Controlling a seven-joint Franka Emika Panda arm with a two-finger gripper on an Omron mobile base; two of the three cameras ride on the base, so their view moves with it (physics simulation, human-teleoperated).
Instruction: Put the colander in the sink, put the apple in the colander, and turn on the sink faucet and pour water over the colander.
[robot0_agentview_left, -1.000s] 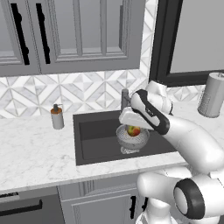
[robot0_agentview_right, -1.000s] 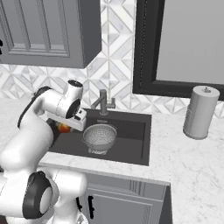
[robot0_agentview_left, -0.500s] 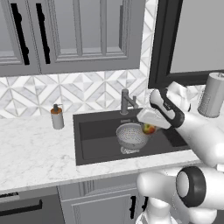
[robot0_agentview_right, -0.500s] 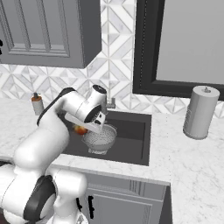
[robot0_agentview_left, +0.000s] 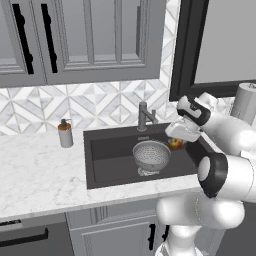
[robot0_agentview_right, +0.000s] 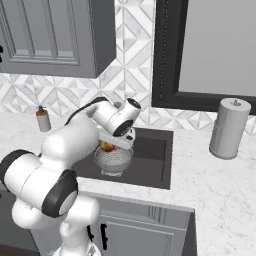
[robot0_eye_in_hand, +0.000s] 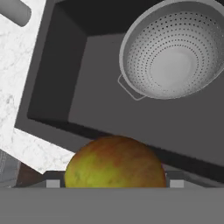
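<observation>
The apple (robot0_eye_in_hand: 114, 162) sits clamped in the gripper (robot0_agentview_left: 176, 141) — red and yellow-green, held above the front part of the sink (robot0_agentview_left: 107, 167). The colander (robot0_agentview_left: 151, 155) stands upright on the sink floor near the drain, empty, behind and slightly right of the apple. So step one looks finished and step two is in hand. Next move, by my reading: carry the fruit back and slightly right until it hangs over the bowl's middle, lower, then release. The sink faucet (robot0_agentview_left: 144, 116) waits at the far rim — lever untouched, no water running.
</observation>
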